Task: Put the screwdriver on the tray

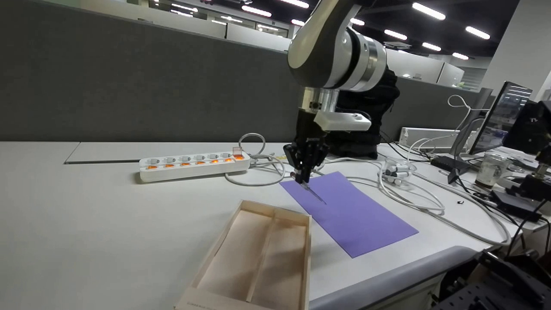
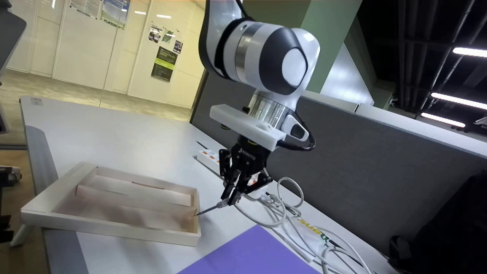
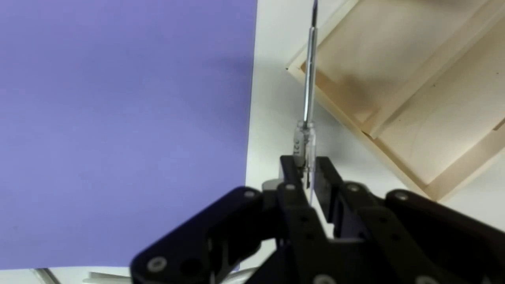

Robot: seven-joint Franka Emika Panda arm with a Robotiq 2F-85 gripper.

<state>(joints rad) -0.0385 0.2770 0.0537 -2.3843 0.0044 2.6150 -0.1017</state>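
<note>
1 grey partition (image 1: 150, 86) backs the white tabletop (image 1: 107, 237). 1 arm (image 2: 262, 57) reaches down from the top in both exterior views. On the tabletop lies the tray (image 1: 238, 254), pale and shallow, its lengthwise divider making 2 compartments. Just beside it the purple sheet (image 1: 344, 219) lies flat, and the wrist view shows a bare white band between them. Nearer the partition sits the power strip (image 1: 196, 170), white with orange switches. The claw (image 3: 307, 169) hangs above the tabletop, clamped on the clear handle of the screwdriver (image 3: 308, 98), which it holds in the air. In the wrist view that handle shows over the white band and the metal shaft crosses 1 tray corner; in both exterior views the tip shows lower than the handle.
</note>
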